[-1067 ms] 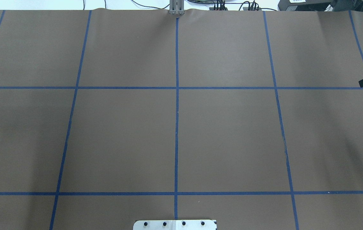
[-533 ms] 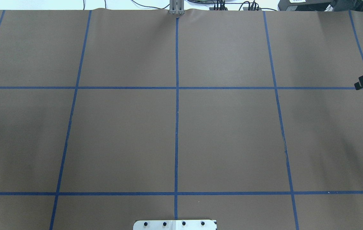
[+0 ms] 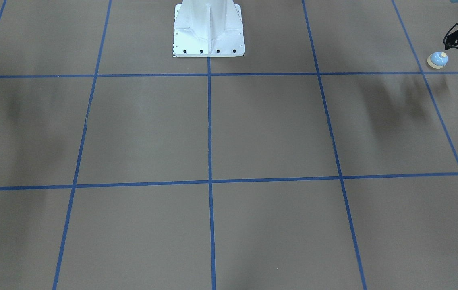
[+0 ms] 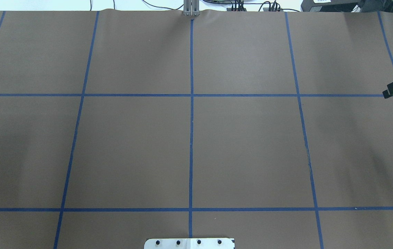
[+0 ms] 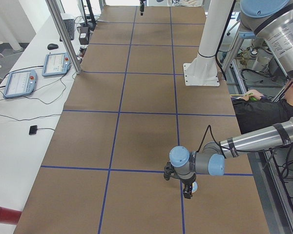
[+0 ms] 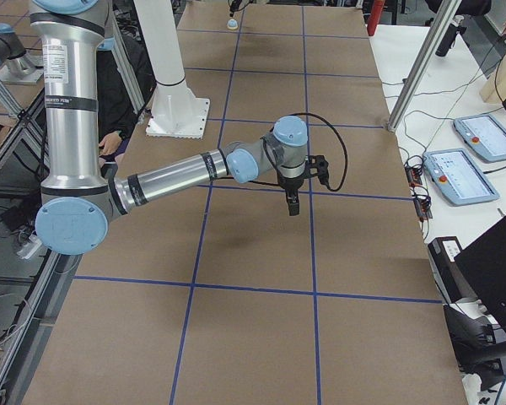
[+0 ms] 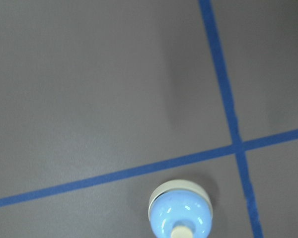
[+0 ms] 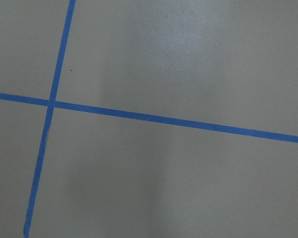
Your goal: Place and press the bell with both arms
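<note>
Brown-papered and gridded with blue tape [image 4: 191,138], the table [image 4: 244,145] lies mostly bare between my two arms. The bell [image 3: 437,59], light blue with a cream button and cream rim, stands upright at the table's far left end. In the front-facing view it is out at about 2 o'clock, with a tape line just at its 6 o'clock. In my left wrist camera it sits at 6 o'clock of the frame, with a tape crossing at about 1 o'clock from it. My left gripper [image 5: 187,191] hangs pointing down, just beside and over the bell, with no sign that it is clamped on it; whether its fingers are apart or together I cannot tell. My right gripper [image 6: 293,205] hovers over the table near the opposite end, well apart from the bell, and its camera shows only table and tape; its fingers I cannot judge either. I take reaching for a grasp to be the step in hand, since the bell looks too far out for my right arm to press. The next move calls for my left fingers to straddle the dome low, near the rim, because the rounded top would likely slip. As for writing, a label [image 6: 57,59] on my right arm's upright tube is too small to read, and the bell shows none.
</note>
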You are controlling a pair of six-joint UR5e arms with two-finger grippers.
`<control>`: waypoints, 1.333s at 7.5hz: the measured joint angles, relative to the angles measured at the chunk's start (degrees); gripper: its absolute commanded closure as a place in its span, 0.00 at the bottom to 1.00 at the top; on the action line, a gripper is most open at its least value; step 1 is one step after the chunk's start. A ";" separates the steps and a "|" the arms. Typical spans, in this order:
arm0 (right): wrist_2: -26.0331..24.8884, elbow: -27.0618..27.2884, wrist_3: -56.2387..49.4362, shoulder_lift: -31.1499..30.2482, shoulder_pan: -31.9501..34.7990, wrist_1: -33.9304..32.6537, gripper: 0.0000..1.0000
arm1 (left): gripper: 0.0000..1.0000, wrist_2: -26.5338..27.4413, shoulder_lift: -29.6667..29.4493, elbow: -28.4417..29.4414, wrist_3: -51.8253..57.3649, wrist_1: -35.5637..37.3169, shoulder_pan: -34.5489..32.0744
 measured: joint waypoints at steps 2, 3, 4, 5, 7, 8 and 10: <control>-0.04 -0.03 0.00 0.05 -0.08 0.00 0.00 | 0.00 -2.55 -2.22 1.55 -1.49 0.32 2.64; -0.03 -0.07 0.00 0.07 -0.12 0.00 0.00 | 0.00 -2.82 -3.87 2.97 -3.91 0.36 5.26; -0.07 -0.10 0.00 0.08 -0.14 0.00 0.00 | 0.00 -2.54 -5.63 5.04 -6.05 0.27 8.03; -0.12 -0.13 0.00 0.08 -0.15 0.00 0.00 | 0.00 -1.94 -6.76 6.65 -7.08 0.24 9.67; -0.14 -0.09 0.00 0.04 -0.16 0.00 0.00 | 0.00 -0.36 -6.99 7.58 -7.55 0.30 11.00; -0.10 -0.02 0.00 0.01 -0.16 0.00 0.00 | 0.00 0.07 -6.80 7.65 -7.59 0.27 11.23; -0.09 0.05 0.00 0.00 -0.16 0.00 0.00 | 0.00 0.32 -6.17 7.65 -7.59 0.21 11.49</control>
